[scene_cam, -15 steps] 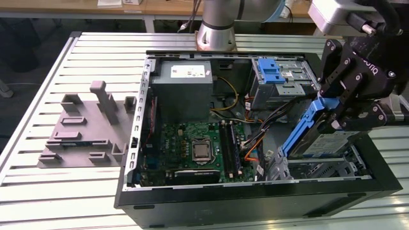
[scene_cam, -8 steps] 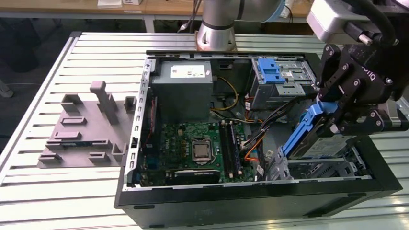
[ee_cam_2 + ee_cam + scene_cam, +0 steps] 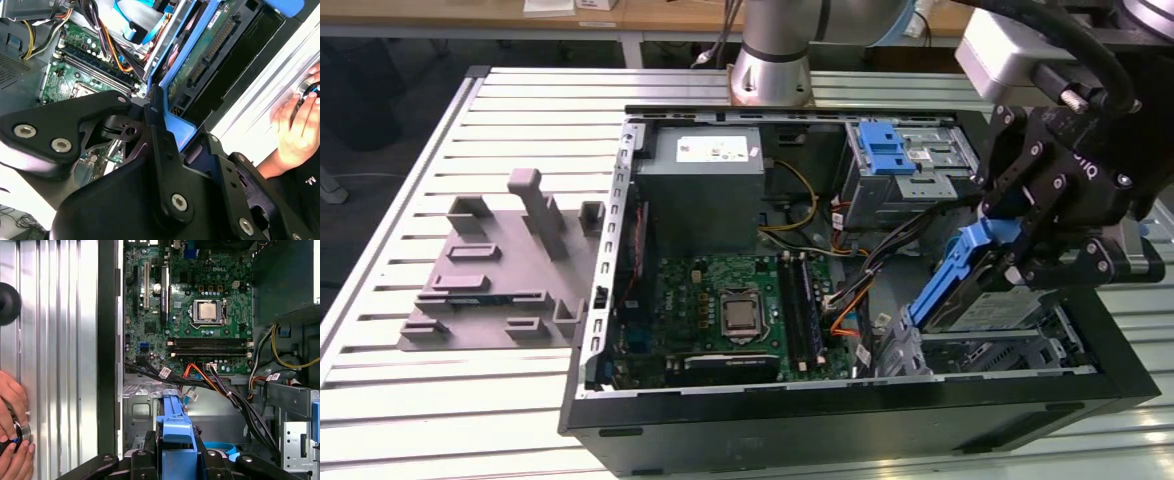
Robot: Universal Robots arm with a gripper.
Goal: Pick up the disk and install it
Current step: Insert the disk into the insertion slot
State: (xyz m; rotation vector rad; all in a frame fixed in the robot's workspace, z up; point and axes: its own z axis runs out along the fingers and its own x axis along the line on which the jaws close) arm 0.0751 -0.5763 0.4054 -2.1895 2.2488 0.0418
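Note:
The disk [image 3: 991, 305], silver with blue bracket rails, hangs tilted, one end up, over the drive bay [image 3: 987, 352] at the near corner of the open computer case [image 3: 854, 410], on the exterior view's right. My gripper [image 3: 1025, 240] is shut on it from above, with its black fingers [image 3: 1003, 195] clamping the blue rail. In the second wrist view the disk's [image 3: 210, 47] green circuit-board side faces the camera, and the gripper [image 3: 181, 136] pinches its blue bracket. The first wrist view looks down past the gripper [image 3: 176, 462], shut on the disk's blue bracket [image 3: 175, 427], into the case.
Inside the case lie the motherboard [image 3: 734, 305], a grey power-supply box [image 3: 707, 165], loose cables [image 3: 854, 290] and a rear drive cage with a blue part [image 3: 887, 150]. A grey fixture block [image 3: 500, 265] stands outside the case. A person's hand [image 3: 295, 120] rests on the table beside the case.

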